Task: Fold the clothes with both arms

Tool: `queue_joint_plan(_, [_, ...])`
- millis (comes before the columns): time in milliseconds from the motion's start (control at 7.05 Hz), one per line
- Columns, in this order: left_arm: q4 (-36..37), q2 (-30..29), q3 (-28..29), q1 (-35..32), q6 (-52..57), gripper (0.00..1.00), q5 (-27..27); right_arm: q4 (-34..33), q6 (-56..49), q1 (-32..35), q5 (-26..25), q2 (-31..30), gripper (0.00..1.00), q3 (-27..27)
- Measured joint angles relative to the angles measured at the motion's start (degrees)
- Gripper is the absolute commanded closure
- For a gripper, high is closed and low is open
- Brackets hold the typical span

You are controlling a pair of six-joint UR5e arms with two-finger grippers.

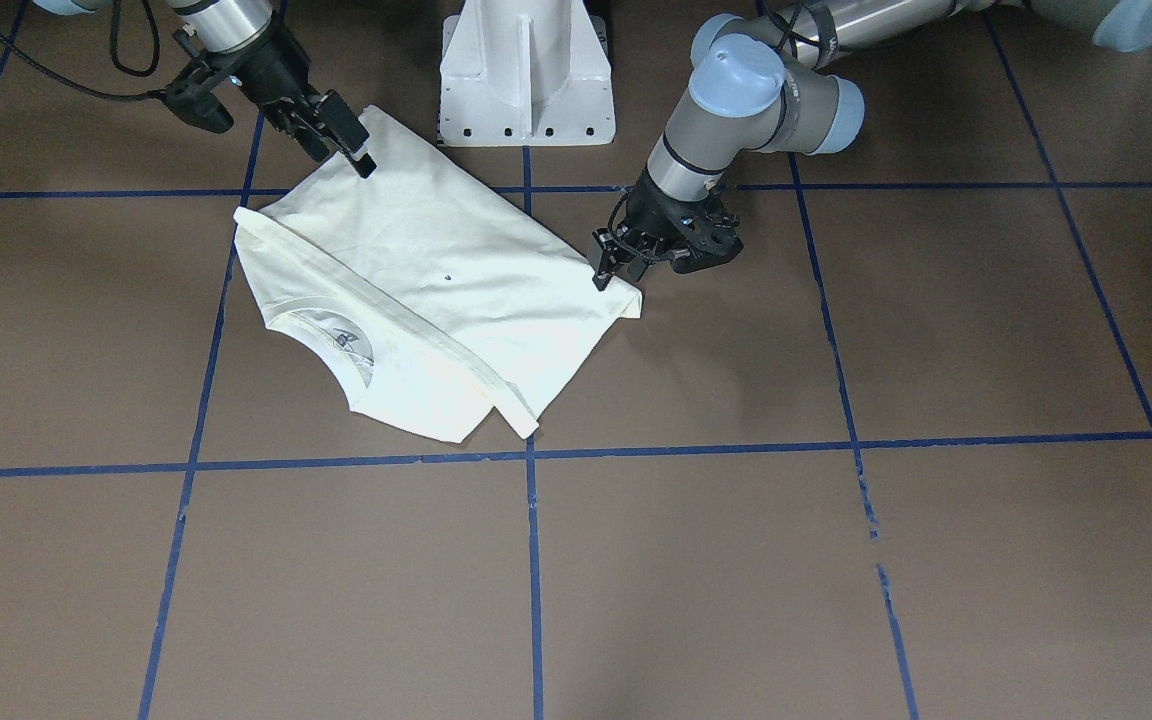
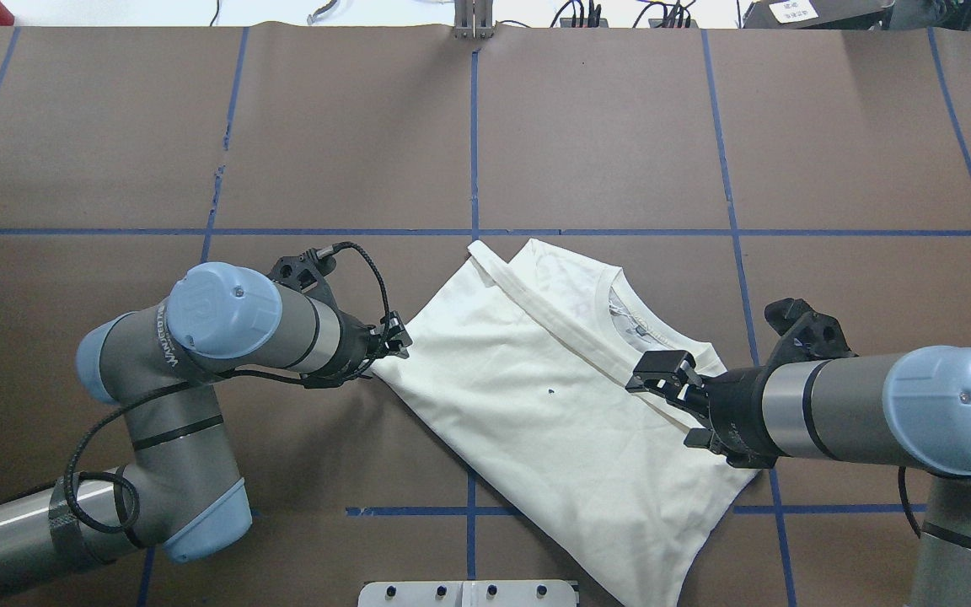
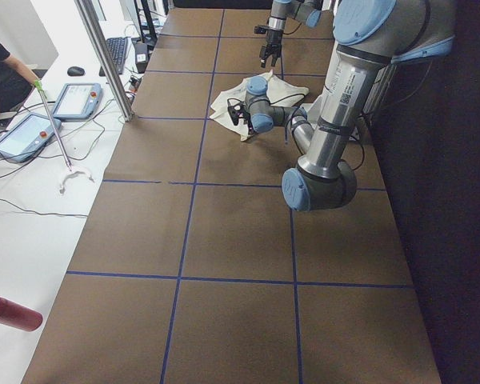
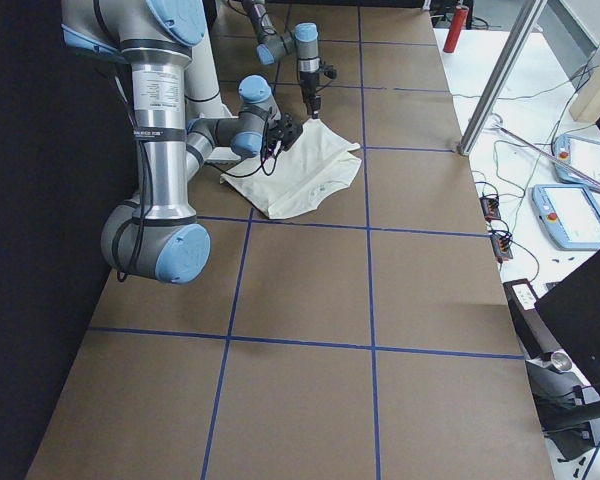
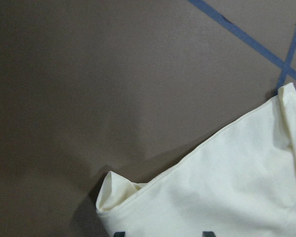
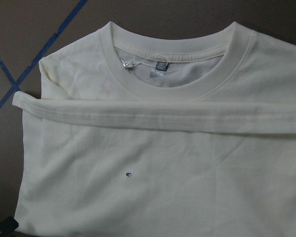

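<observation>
Folded T-shirt, left claw at corner, right claw over edge, both spread

Left end effector and right end effector gape.

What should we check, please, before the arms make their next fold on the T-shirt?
1. Left gripper sits at a corner of the T-shirt: ok.
2. Left jaws closed on cloth: no.
3. Right gripper is over the shirt's other side: ok.
4. Right jaws closed on cloth: no.
5. Folded band lies straight below the collar: ok.
6. The corner by the left gripper lies flat: not ok, it puckers up in the left wrist view.
</observation>
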Motion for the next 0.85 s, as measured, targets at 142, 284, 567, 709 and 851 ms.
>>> queue_joint_plan(142, [0.25, -0.06, 0.77, 0.13, 0.04, 0.45, 0.15, -0.06, 0.04, 0.09, -0.03, 0.22, 0.0, -0.34])
queue_joint_plan(284, [0.31, -0.19, 1.44, 0.18, 0.08, 0.56, 0.21, -0.08, 0.06, 0.13, -0.04, 0.28, 0.0, -0.56])
queue_joint_plan(567, [0.28, -0.18, 1.97, 0.22, 0.11, 1.0, 0.21, -0.1, 0.03, 0.21, -0.04, 0.31, 0.0, -0.96])
queue_joint_plan(709, [0.16, 0.0, 2.0, 0.19, 0.32, 1.0, 0.18, -0.1, 0.04, 0.17, -0.06, 0.37, 0.0, -1.15])
queue_joint_plan(851, [0.16, 0.08, 1.89, -0.52, 1.75, 1.0, 0.15, -0.1, 0.06, 0.15, -0.1, 0.49, 0.0, -1.39])
